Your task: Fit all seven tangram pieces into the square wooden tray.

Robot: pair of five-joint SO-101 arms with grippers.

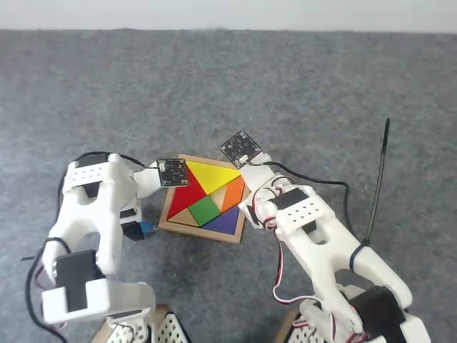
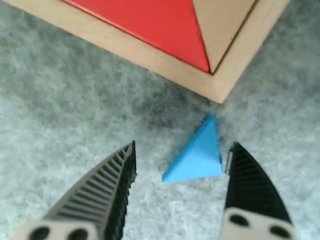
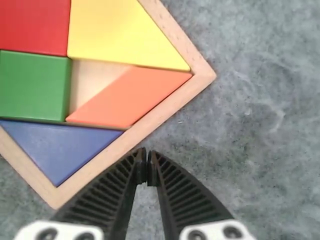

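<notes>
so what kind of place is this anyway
Probably a robotics lab or hobby bench: a grey felt mat, the left arm and right arm mounted side by side, and a square wooden tray of tangram pieces between them.

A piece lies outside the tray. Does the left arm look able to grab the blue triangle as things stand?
Likely yes: the left gripper is open, the blue triangle lies on the carpet between its fingers, clear of the wooden tray, with nothing in the way.

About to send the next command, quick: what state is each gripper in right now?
Left gripper: open, straddling the blue triangle, not clamped on it.
Right gripper: shut, holding nothing.
</notes>
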